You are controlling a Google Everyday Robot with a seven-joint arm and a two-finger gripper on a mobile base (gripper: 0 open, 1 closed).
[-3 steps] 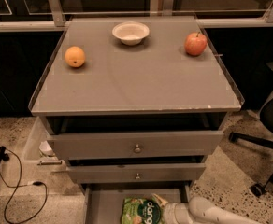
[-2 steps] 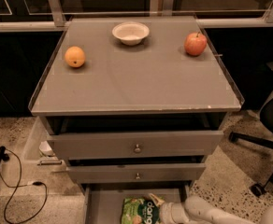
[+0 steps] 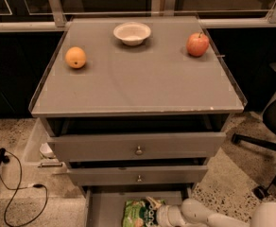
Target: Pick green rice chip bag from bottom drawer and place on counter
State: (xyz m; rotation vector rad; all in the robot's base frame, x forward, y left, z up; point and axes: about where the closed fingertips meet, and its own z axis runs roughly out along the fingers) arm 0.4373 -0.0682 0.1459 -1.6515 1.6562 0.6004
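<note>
Gripper edged left over bag, bottom drawer

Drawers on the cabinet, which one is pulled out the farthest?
The bottom drawer, below the knobbed top drawer and middle drawer; it holds the green rice chip bag, with the claw at the bag's right edge.

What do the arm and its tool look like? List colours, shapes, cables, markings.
The arm is smooth off-white in rounded, tubular segments with a bulbous joint. Its tool, low in the view over the shallow grey metal bottom drawer, looks off-white and cylindrical. No cables or markings show.
</note>
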